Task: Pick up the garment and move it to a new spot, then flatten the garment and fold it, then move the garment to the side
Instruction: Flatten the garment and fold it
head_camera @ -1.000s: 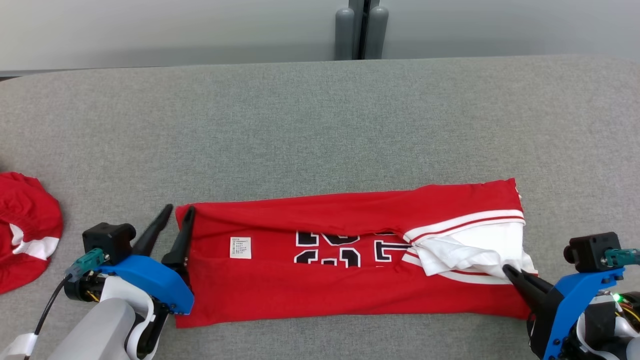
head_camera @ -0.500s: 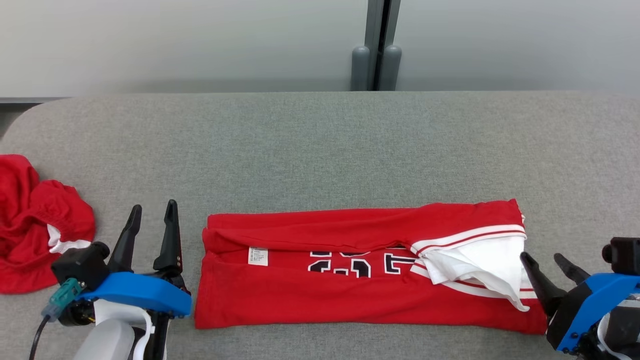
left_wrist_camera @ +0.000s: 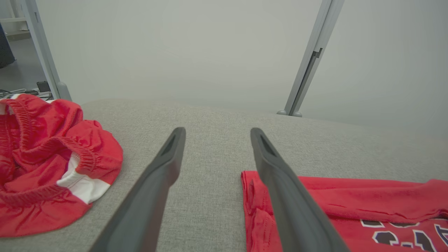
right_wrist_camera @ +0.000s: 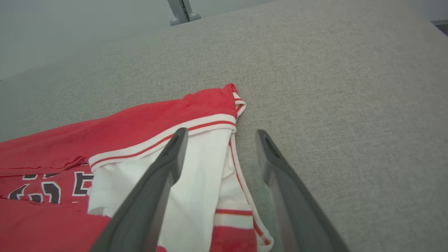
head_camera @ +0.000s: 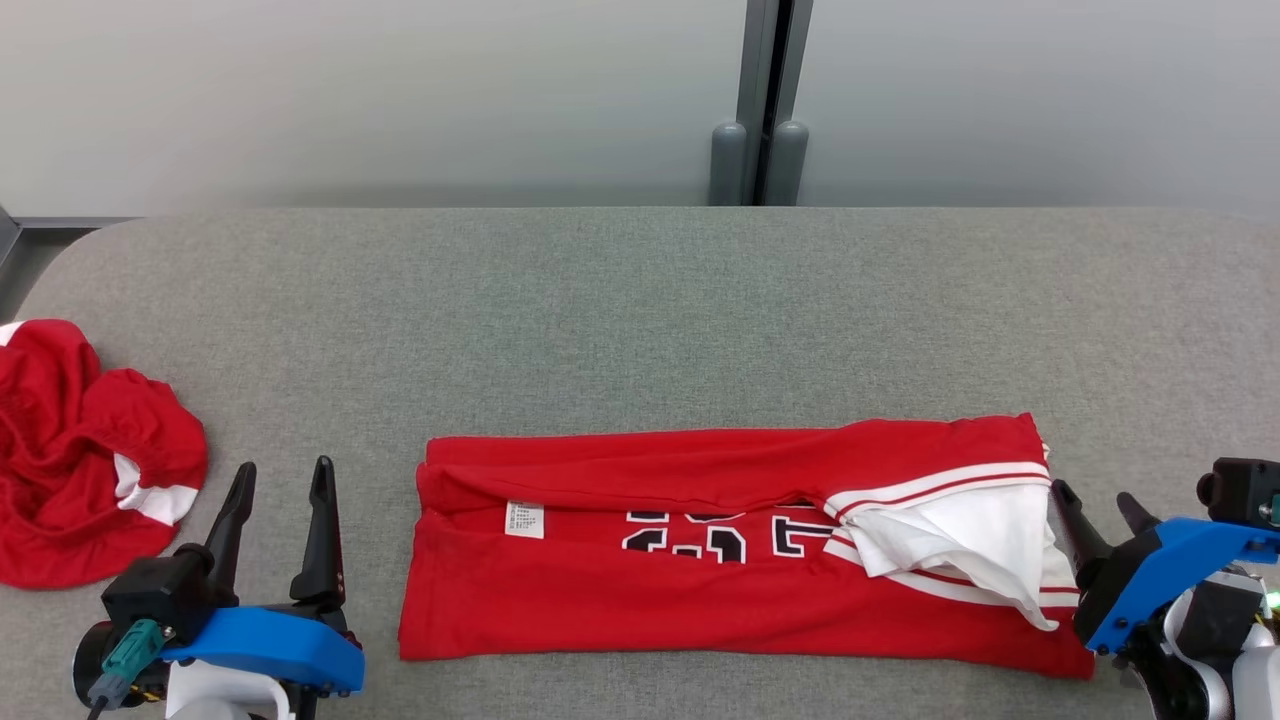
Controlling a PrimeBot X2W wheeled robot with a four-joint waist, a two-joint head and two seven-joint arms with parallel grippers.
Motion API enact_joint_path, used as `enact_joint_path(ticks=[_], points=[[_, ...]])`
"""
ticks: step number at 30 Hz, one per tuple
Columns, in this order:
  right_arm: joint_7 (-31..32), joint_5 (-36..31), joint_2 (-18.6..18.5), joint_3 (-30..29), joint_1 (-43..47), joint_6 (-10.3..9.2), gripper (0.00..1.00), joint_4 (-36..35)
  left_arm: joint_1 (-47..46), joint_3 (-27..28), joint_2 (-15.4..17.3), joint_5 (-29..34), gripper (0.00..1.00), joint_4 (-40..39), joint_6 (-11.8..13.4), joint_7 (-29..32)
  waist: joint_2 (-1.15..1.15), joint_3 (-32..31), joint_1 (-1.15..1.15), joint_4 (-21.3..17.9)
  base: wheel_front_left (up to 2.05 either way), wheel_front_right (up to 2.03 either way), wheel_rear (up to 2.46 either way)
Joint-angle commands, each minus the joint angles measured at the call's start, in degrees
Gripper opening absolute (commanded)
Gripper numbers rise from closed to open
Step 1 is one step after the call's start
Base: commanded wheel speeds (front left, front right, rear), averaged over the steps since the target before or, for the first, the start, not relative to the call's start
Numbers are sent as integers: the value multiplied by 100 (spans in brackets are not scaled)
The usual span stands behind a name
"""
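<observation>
The garment [head_camera: 700, 580] lies on the counter [head_camera: 640, 300], folded lengthwise into a long band. My left claw [head_camera: 283, 466] and right claw [head_camera: 1092, 492] flank it, both released and empty. I judge crosswise folding and moving aside are left.

Big gray cloth-top table [head_camera: 640, 300], round corner at L. Behind it pale gray wall [head_camera: 350, 100], plain, soft even light. Gray post [head_camera: 765, 90] splits wall mid, 2 round feet [head_camera: 728, 165] at bottom. L wrist view: 2nd post [left_wrist_camera: 43, 52] far L, bit of gray floor [left_wrist_camera: 17, 75] w/ wires [left_wrist_camera: 10, 92].
</observation>
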Motion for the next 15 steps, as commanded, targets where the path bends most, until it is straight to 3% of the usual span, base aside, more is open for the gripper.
enact_joint_path(ticks=[1,15], points=[[-118,-135,-8,-51,-171,1,100,178,-7,14,27,49,100,12,14,-24,0,29,0,27,0,0,0],[-489,-493,-3,-233,-1022,0,100,2377,-108,-37,-10,44,100,56,-56,-24,0,166,0,252,0,0,0]])
